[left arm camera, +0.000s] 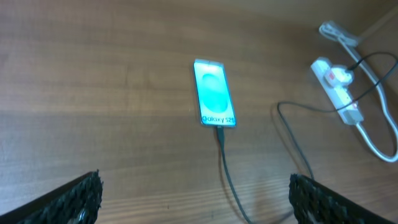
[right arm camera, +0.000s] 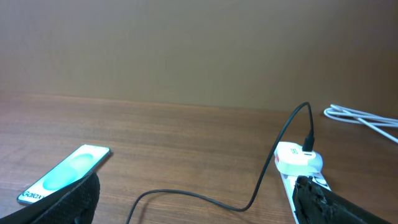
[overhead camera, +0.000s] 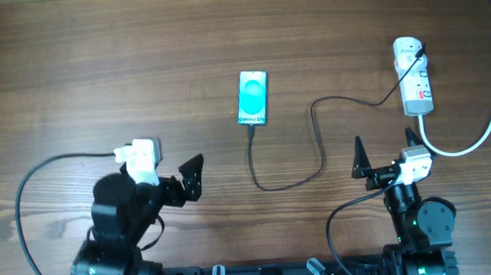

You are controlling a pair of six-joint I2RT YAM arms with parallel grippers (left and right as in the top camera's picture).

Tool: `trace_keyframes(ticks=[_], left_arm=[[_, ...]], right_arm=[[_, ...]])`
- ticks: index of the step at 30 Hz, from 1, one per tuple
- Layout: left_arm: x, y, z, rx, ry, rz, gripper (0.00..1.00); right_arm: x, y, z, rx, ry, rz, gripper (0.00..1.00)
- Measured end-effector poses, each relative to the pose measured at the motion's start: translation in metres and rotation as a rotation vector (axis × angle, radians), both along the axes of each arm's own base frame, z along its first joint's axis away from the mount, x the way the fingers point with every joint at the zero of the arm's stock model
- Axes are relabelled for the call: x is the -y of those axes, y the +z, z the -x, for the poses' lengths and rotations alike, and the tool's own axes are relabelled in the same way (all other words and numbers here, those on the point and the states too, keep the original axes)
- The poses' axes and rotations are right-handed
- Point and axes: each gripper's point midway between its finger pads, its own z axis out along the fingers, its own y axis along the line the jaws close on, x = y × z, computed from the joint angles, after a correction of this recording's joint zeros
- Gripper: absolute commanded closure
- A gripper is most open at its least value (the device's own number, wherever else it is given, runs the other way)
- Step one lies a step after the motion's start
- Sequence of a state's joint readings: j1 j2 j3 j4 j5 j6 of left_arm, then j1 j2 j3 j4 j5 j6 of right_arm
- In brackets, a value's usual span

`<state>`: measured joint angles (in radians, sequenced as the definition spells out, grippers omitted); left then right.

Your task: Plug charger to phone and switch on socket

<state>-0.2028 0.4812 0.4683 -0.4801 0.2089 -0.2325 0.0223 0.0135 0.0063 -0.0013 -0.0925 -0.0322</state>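
Observation:
The phone (overhead camera: 253, 97) lies face up mid-table, turquoise screen lit, "Galaxy S25" at its near edge. The thin black charger cable (overhead camera: 316, 142) runs from the phone's near edge, loops, and ends at the white socket strip (overhead camera: 413, 76) at the right. Its small plug sits at the phone's bottom edge (left arm camera: 219, 129). The phone (left arm camera: 214, 93), cable (left arm camera: 231, 180) and socket (left arm camera: 339, 87) show in the left wrist view; phone (right arm camera: 62, 173), cable (right arm camera: 261, 186) and socket (right arm camera: 298, 160) in the right wrist view. My left gripper (overhead camera: 190, 176) and right gripper (overhead camera: 385, 151) are open, empty, near the front edge.
A thicker white cord (overhead camera: 481, 138) curves from the socket strip off the right and back edge. The wooden table (overhead camera: 99, 69) spreads to the left and back. Black arm cables trail at the front corners.

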Motion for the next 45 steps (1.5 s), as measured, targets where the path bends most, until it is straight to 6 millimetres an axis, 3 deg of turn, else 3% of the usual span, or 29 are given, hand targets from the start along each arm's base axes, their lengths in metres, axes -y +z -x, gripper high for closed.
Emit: trace_keyframes(ticks=[7,15,20,33,37,45], left_arm=[[-0.001,-0.010,0.005,0.187,-0.003,0.036,0.00],[-0.001,0.007,0.002,0.374,0.000,0.074,0.00],[-0.007,0.028,0.001,0.501,0.026,0.093,0.00],[-0.026,0.046,0.000,0.613,0.122,0.092,0.00],[-0.033,0.043,-0.004,0.645,0.156,0.088,0.00],[-0.046,0.016,-0.010,0.563,0.219,0.047,0.00]], right_arm=[[0.000,0.000,0.000,0.000,0.000,0.000,0.00],[0.000,0.000,0.000,0.000,0.000,0.000,0.00],[0.000,0.000,0.000,0.000,0.000,0.000,0.00],[0.000,0.000,0.000,0.000,0.000,0.000,0.00],[0.000,0.000,0.000,0.000,0.000,0.000,0.00],[0.000,0.000,0.000,0.000,0.000,0.000,0.00]])
